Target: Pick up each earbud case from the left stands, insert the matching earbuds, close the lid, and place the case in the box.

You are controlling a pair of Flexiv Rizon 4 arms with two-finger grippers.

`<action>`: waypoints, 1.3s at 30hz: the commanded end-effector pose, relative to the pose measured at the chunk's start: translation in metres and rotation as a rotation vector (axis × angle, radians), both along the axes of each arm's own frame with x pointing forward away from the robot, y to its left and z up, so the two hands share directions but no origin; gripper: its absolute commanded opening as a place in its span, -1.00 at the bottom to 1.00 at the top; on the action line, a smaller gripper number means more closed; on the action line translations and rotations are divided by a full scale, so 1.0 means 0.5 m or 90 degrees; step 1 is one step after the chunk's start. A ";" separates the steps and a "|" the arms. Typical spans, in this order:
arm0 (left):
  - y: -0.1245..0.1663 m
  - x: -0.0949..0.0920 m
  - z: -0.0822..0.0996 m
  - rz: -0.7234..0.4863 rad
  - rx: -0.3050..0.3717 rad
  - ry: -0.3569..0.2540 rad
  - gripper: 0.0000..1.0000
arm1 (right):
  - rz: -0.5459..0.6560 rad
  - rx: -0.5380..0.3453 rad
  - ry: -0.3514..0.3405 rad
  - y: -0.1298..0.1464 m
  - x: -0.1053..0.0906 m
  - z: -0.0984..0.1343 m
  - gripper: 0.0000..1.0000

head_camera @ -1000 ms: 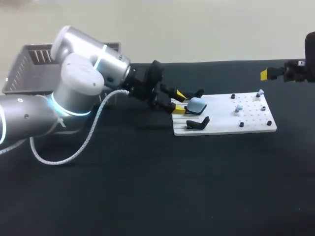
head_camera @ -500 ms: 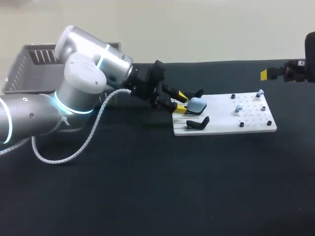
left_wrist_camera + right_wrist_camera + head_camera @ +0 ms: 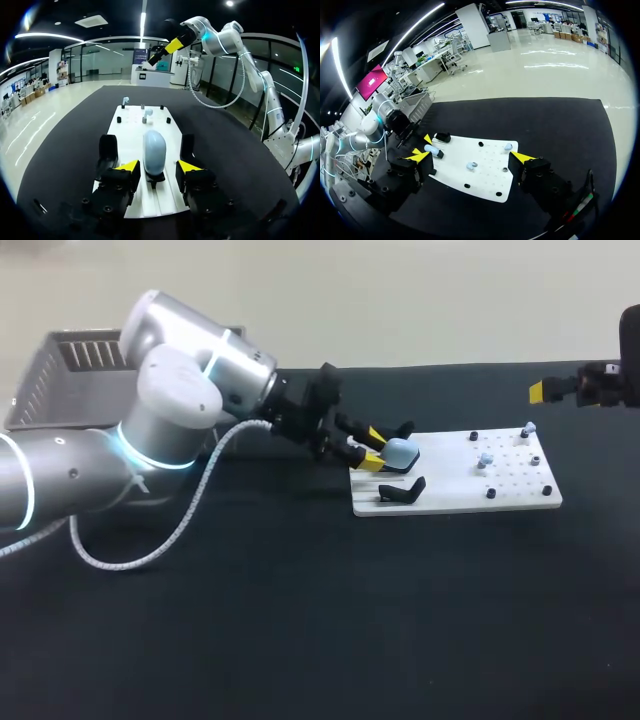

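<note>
Straddling earbud case (image 3: 154, 151) | left gripper (image 3: 157, 168) open, not touching it | right gripper (image 3: 471, 157) wide, well apart

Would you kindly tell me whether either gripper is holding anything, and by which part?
Nothing is held. The left gripper straddles the pale blue rounded earbud case on its stand, fingers apart from its sides; the right gripper is open, empty.

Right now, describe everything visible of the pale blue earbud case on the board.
The earbud case is pale blue, smooth and rounded like a pebble, and by its sheen it looks like plastic. No open lid shows. It sits on a black stand at the end of the white board nearest the left arm. The left gripper straddles it, open, with a gap on each side. Only the stand touches it.
</note>
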State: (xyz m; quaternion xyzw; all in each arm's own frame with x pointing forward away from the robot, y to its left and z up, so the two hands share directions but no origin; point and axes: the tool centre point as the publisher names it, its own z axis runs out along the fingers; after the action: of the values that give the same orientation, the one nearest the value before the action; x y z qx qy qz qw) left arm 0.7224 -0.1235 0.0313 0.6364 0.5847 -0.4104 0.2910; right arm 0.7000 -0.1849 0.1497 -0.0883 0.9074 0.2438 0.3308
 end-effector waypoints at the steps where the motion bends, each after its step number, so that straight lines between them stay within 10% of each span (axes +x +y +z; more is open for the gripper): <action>1: -0.007 0.011 -0.004 -0.008 0.000 0.002 0.04 | 0.000 -0.001 0.000 0.000 -0.001 0.001 1.00; 39: -0.030 0.009 -0.014 -0.021 0.003 0.005 -0.09 | 0.000 -0.001 0.000 0.000 -0.001 0.001 1.00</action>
State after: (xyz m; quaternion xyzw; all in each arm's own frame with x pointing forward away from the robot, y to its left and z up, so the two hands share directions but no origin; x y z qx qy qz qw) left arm 0.7256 -0.1374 0.0251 0.6441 0.5765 -0.4171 0.2808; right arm 0.7000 -0.1849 0.1497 -0.0883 0.9074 0.2438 0.3308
